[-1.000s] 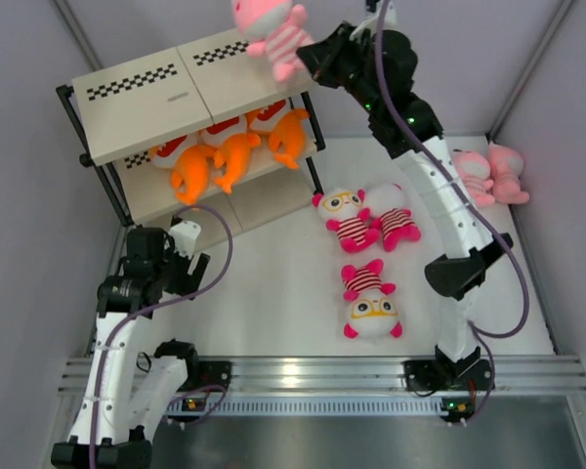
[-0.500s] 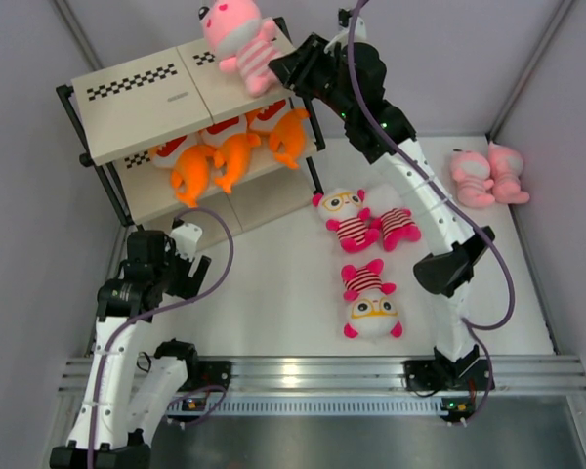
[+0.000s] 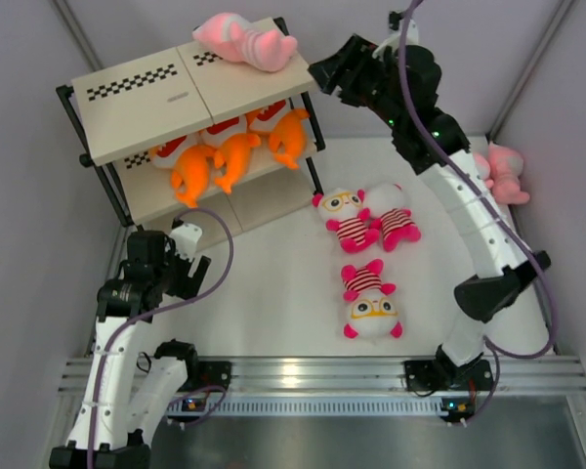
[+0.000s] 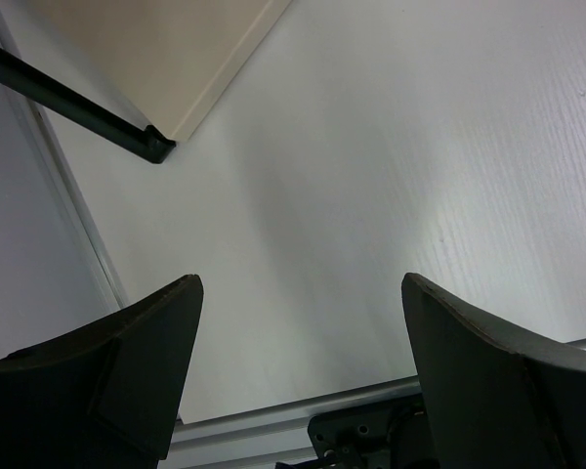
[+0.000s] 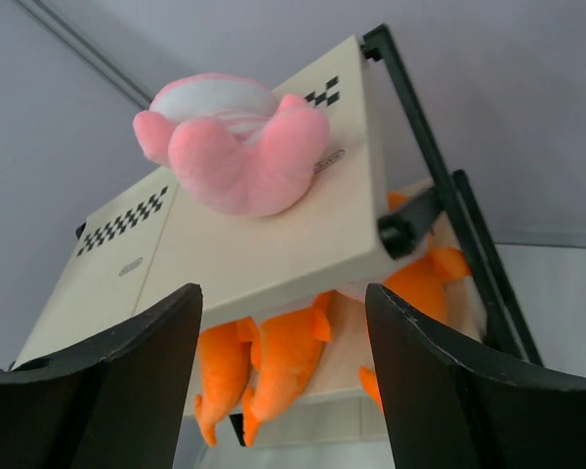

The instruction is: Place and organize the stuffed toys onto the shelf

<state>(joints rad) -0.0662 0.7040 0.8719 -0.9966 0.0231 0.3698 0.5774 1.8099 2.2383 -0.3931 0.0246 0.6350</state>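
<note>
- The pink toy [image 3: 244, 41] that hung in my right jaws above the shelf [image 3: 137, 107] a second ago now lies on the right half of the top board, close to the far edge, head to the left and feet to the right
- My right jaws have let go and drawn back to the right of the shelf; they stand spread wide, pinching nothing and touching nothing
- In the right wrist view the toy's feet [image 5: 236, 147] show between my two fingers [image 5: 107, 391], well apart from both
- That makes four toys shelved by my count: this pink one on top and three orange ones [image 3: 234, 151] lying in a row on the middle board
- Five are left on the surface [image 3: 273, 283]: two striped-shirt toys [image 3: 366, 223] touching each other near the shelf's right foot, a third [image 3: 371, 303] nearer my bases, and a pink pair [image 3: 498, 171] at the far right, partly hidden behind my right arm
- I judge that the pink pair should go up beside the first, so the top board holds one kind
- My left jaws have not moved: spread wide and empty, hanging over bare surface by the shelf's front left foot [image 4: 151, 147], touching nothing
</note>
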